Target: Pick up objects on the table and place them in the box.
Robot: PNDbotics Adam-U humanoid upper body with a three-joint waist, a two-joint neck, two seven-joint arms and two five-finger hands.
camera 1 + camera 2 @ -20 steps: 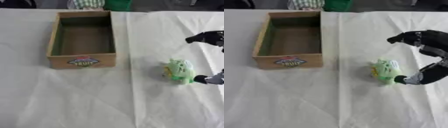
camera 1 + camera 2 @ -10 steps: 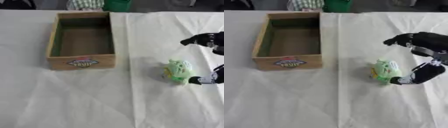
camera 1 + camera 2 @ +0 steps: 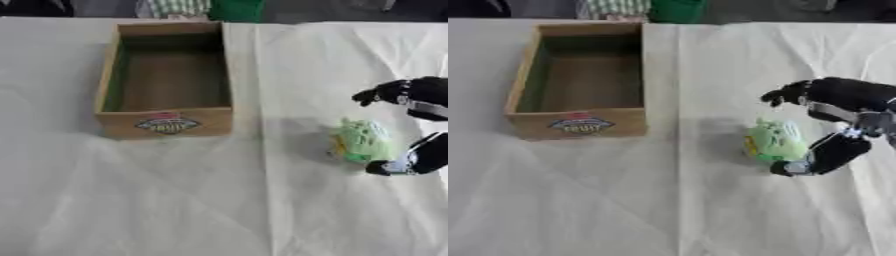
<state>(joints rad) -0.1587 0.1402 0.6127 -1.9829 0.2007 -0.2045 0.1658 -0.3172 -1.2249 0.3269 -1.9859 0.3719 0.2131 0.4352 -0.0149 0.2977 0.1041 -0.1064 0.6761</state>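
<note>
One green toy [image 3: 773,141] lies on the white-covered desk [image 3: 667,210] toward its right edge, well apart from the wooden box [image 3: 579,82] near the far left. Spread open around it, the right hand [image 3: 837,120] has fingers [image 3: 785,94] above and thumb [image 3: 794,168] near its lower side, nothing grasped.

bare cloth between box [image 3: 579,122] and green toy [image 3: 773,141], box interior unoccupied

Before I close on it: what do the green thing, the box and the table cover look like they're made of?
Green thing: probably a soft plush toy; fuzzy, matte, rounded outline, though details are blurred. Box: looks like brown wood, matte, with solid flat walls, a dark greenish inside and a printed label on its front. Table cover: likely thin white cloth or paper sheet; it shows creases and wrinkles. Right hand: black, beside the toy.
</note>
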